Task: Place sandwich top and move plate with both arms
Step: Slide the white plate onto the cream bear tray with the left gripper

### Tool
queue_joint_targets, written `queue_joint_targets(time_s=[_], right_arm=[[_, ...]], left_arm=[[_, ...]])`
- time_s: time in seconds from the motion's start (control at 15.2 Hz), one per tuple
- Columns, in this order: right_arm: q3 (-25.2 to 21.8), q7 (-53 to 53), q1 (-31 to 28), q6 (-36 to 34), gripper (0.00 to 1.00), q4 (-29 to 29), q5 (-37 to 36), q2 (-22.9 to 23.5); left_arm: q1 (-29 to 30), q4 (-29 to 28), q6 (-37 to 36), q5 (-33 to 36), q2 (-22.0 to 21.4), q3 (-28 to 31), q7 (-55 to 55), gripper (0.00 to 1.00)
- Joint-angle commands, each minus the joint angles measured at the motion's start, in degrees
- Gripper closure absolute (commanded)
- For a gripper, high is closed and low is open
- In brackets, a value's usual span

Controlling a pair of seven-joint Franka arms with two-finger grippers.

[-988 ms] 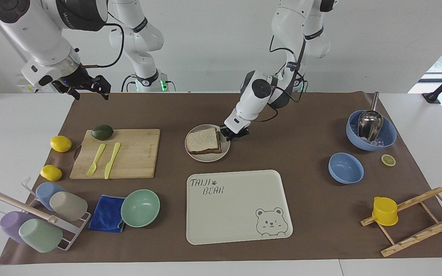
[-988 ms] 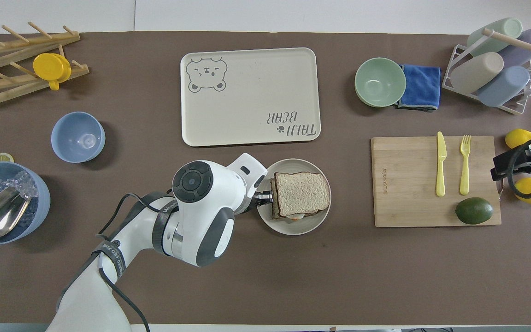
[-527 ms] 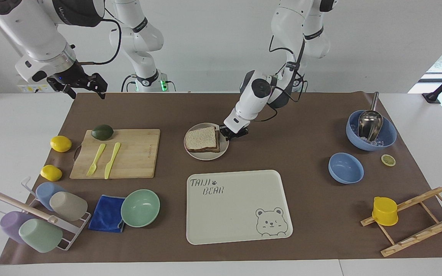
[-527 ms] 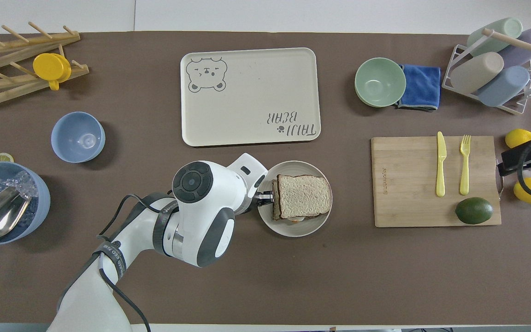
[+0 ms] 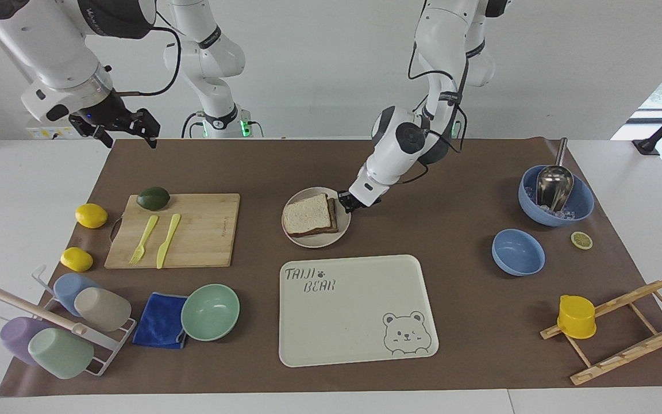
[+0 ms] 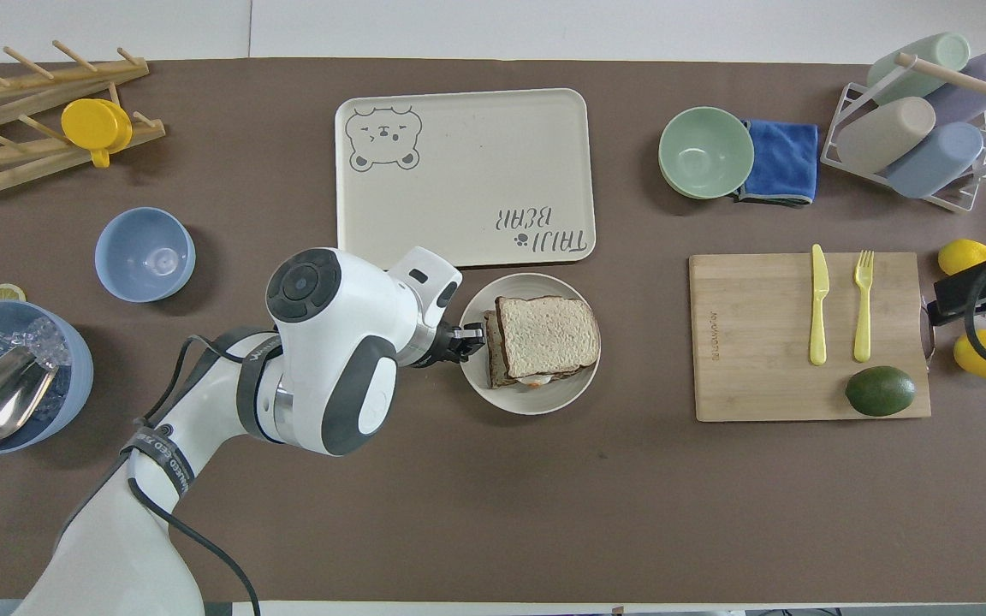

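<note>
Gripping the rim of the plate (image 5: 316,240) just beside the tray (image 5: 360,339), nearer the robots: left end effector (image 5: 347,201), clenched on the plate. Resting on the egg slice on that plate: the sandwich top (image 5: 307,214). Hovering past the tray over the desk's (image 5: 457,322) edge at the right arm's end: right end effector (image 5: 127,131), released, holding 0 things.

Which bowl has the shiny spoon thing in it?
The big blue bowl at the left arm's end of the table holds the metal scoop and ice. The smaller blue bowl beside it and the mint green bowl hold nothing.
</note>
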Motion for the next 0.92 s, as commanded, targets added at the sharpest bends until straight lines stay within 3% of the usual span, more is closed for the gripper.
queue_joint_targets(time_s=[0.0, 0.4, 0.59, 0.86], right_arm=[[0.49, -0.29, -1.09, 0.63, 0.00, -0.63, 1.06, -0.80], [-0.12, -0.38, -0.21, 0.45, 0.00, -0.81, 1.06, -0.98], [-0.91, -0.38, 1.11, 0.54, 0.00, -0.90, 1.06, -0.98], [-1.09, -0.47, 1.20, 0.54, 0.00, -0.90, 1.06, -1.15]], left_arm=[[2.96, 4.59, -5.31, -0.78, -0.59, 0.09, -0.34, 1.00], [10.52, 16.35, -9.08, -0.87, 4.23, 0.00, -0.52, 1.00], [12.82, 24.53, -12.52, -0.78, 9.68, 0.09, -1.04, 1.00], [13.17, 31.13, -11.83, -0.26, 18.03, 1.05, -1.66, 1.00]])
